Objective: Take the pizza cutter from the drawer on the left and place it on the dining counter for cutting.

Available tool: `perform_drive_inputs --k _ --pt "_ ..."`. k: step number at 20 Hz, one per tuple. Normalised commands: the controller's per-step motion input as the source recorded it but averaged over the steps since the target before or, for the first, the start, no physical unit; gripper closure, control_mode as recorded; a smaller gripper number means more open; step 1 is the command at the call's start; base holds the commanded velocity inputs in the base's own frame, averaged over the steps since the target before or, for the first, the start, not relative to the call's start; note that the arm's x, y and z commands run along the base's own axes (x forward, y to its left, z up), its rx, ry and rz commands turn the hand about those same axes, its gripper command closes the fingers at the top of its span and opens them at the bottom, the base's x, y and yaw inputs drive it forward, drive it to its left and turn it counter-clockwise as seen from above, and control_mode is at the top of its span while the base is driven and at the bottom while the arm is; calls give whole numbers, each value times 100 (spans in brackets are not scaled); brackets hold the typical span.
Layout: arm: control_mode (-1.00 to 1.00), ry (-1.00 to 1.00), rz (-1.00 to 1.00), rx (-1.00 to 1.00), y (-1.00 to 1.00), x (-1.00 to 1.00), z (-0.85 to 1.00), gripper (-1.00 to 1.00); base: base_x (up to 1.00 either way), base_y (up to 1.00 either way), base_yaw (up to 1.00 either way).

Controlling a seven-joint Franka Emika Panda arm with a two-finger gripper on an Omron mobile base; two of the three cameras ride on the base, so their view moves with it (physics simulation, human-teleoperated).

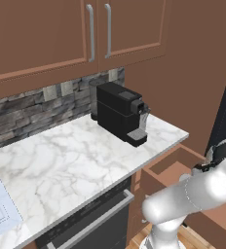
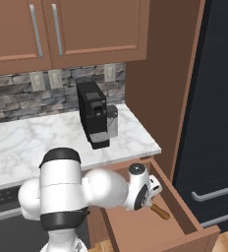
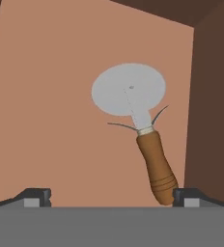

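Tool [image 3: 112,198]: fingers spread wide, holding nothing, poised over the open drawer [image 2: 182,209].
Cutter [image 3: 138,130]: lies flat on the drawer floor, wheel away from the tool, wooden handle toward it, near one finger tip.
Tabletop [image 1: 61,160]: marble, carries a black coffee machine [image 1: 121,112].

Right base view: pizza cutter [image 2: 159,212] wheel blade hidden behind the claw [image 2: 146,197]; just the brown handle shows. Left base view: drawer [image 1: 183,168] inside blocked by the arm, front cut off by the picture's edge. Hand view: handle end meets a fingertip [image 3: 189,198]; touching or not, cannot tell.
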Motion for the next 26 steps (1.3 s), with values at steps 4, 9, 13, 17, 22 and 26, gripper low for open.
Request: perform_drive_inputs --k 4,9,13,17,22,26 --pt "-100 1 0 0 -1 0 -3 -100 0 0 0" --pt "-100 0 0 0 -21 0 0 -100 0 0 0" --pt "-100 0 0 0 -30 3 -1 -100 0 0 0" --pt "-100 0 0 0 -21 10 -1 -100 0 0 0" --pt "-100 0 0 0 -18 20 -2 -100 0 0 0" --pt "-100 4 0 3 -2 9 -7 -100 0 0 0"
